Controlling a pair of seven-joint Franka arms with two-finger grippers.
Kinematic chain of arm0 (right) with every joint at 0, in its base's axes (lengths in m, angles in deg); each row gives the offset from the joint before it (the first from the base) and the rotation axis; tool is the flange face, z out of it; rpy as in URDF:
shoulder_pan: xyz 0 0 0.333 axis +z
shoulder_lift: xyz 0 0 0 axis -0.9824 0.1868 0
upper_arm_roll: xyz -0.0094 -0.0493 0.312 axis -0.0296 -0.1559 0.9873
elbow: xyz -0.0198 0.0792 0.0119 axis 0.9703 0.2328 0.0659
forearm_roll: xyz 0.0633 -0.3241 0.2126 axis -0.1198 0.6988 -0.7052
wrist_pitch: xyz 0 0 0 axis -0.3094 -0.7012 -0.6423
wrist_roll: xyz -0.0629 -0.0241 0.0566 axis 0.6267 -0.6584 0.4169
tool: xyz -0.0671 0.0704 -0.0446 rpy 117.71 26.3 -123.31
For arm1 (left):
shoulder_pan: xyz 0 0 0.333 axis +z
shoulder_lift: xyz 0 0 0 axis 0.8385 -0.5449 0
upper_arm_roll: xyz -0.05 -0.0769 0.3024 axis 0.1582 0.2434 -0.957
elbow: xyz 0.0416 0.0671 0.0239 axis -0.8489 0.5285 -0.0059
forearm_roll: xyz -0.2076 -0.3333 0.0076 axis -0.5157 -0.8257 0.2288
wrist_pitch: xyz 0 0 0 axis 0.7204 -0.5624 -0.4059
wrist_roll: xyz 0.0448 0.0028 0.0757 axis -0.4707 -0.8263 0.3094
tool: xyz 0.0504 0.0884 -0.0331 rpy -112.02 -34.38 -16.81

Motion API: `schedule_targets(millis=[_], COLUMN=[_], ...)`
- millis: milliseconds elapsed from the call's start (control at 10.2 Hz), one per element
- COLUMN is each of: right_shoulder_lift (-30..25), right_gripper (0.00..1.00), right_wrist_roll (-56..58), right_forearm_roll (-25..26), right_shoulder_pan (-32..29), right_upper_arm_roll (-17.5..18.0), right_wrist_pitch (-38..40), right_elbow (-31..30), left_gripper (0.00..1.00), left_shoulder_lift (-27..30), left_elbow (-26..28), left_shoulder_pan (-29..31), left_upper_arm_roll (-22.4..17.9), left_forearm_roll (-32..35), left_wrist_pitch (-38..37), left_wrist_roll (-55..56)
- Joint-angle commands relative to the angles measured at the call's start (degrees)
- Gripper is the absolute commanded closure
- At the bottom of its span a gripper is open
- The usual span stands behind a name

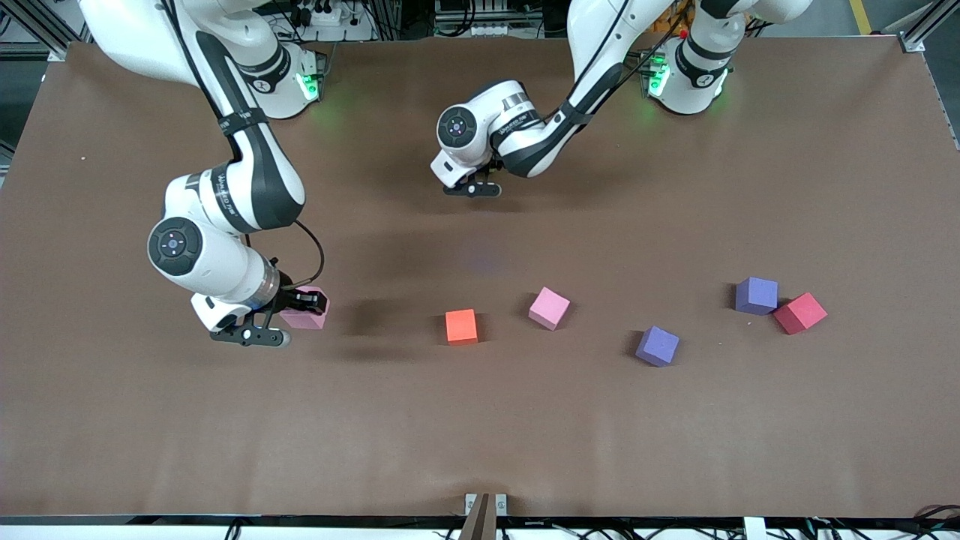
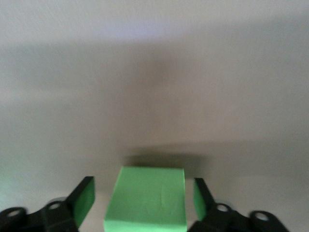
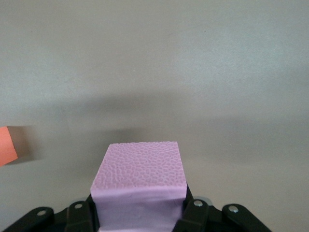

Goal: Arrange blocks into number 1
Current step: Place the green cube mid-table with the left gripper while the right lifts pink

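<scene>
My right gripper (image 1: 304, 303) is shut on a pink block (image 1: 307, 318), over the table toward the right arm's end. In the right wrist view the pink block (image 3: 140, 169) fills the right gripper (image 3: 140, 209). My left gripper (image 2: 143, 191) stands open around a green block (image 2: 147, 200), with a gap on each side. In the front view the left gripper (image 1: 472, 187) hides that green block under the hand. An orange block (image 1: 461, 326), a second pink block (image 1: 549, 307) and a purple block (image 1: 658, 346) lie in a loose row on the table.
A bluish-violet cube (image 1: 756, 295) and a red cube (image 1: 800, 313) touch corners toward the left arm's end. The brown table (image 1: 480, 435) is bare nearer the front camera. The orange block's edge (image 3: 7, 151) shows in the right wrist view.
</scene>
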Motion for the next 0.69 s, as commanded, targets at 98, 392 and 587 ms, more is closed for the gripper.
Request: schedule_targets(millis=[98, 392, 587], right_shoulder_lift=[-1.5, -1.6, -1.4], right_gripper=[0.39, 0.39, 0.39], right_wrist_roll=[-0.4, -7.0, -11.5], right_forearm_roll=[-0.1, -0.2, -1.5], right_shoulder_pan=[1.3, 11.2, 17.6], right_upper_arm_roll=[-0.3, -2.2, -2.6], right_wrist_pitch=[0.1, 0.0, -0.9], right_elbow=[-1.8, -1.8, -1.7], left_gripper=[0.0, 0.0, 0.0], left_shoulder_lift=[11.0, 12.4, 12.1], left_elbow=[0.0, -1.1, -4.1], left_shoulder_pan=[8.0, 13.7, 13.7], left_upper_arm_roll=[-0.3, -5.0, -11.5], left_forearm_roll=[1.2, 1.0, -3.0], left_wrist_pitch=[-5.1, -5.3, -5.1], left_wrist_roll=[-0.3, 0.5, 0.7])
